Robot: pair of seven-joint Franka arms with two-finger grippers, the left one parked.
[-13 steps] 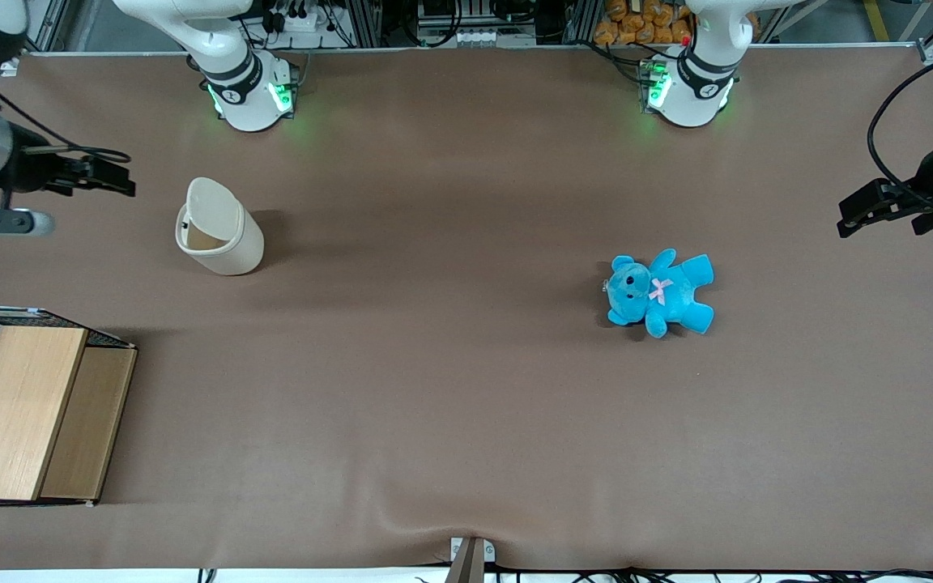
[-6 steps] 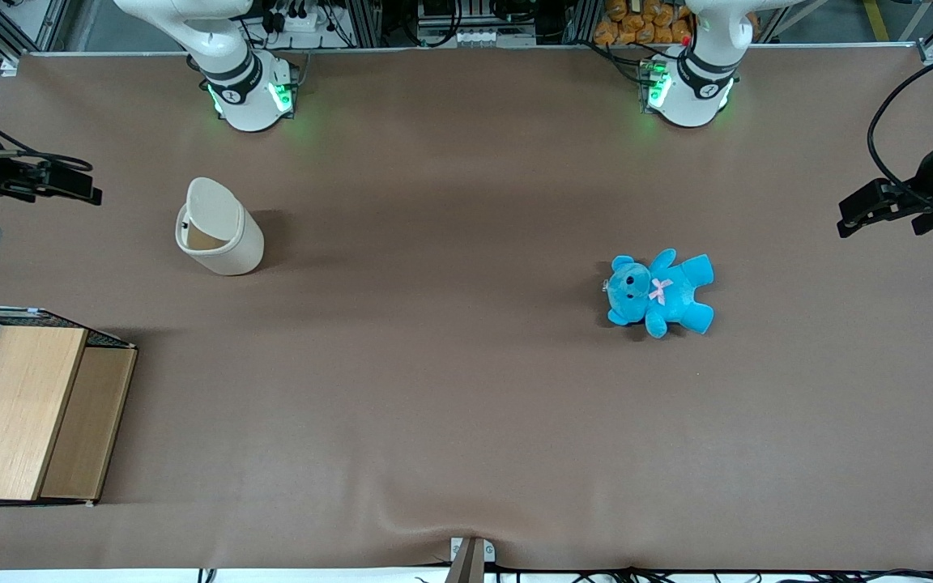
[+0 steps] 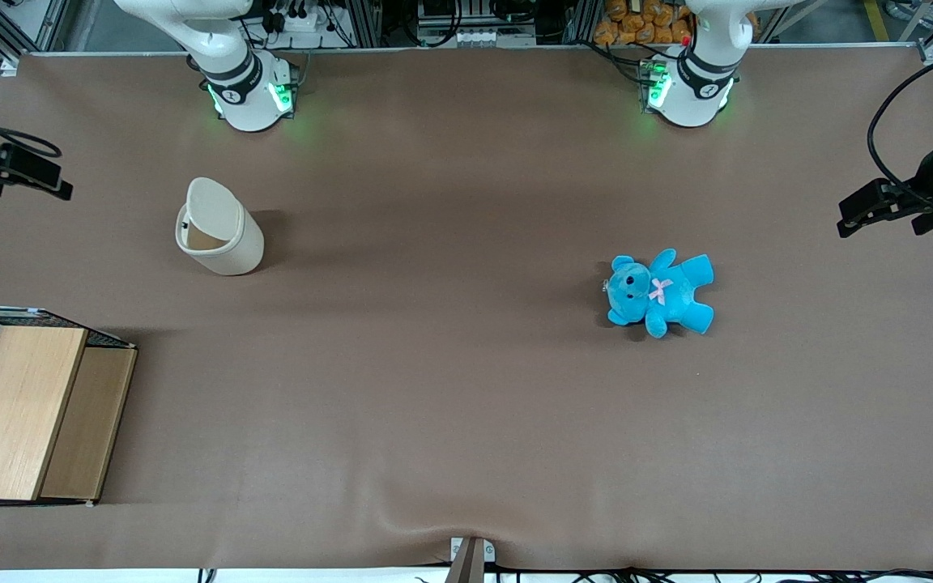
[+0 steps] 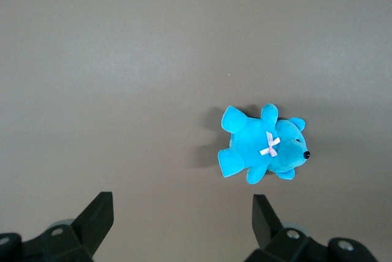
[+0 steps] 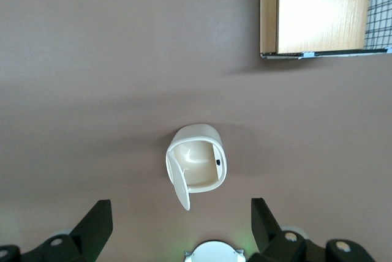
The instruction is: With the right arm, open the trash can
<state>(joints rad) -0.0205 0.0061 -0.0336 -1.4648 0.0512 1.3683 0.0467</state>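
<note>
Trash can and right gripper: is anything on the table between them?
Nothing. In the front view the gripper sits toward the working arm's end, apart from the trash can, lid up, with only bare brown table between.

gripper (image 3: 37,180) | withdrawn toward working arm's table end, farther from trash can (image 3: 219,228)

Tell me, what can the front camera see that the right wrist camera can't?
Only the front view shows the blue teddy toward the parked arm's end of the table and the tool partly cut off by the picture's edge, off to the side of the trash can, toward the working arm's end. Only the right wrist view looks straight down into the bin, with its lid swung up and the tool's fingers spread open. Both show the trash can, the wooden box and the brown table.
</note>
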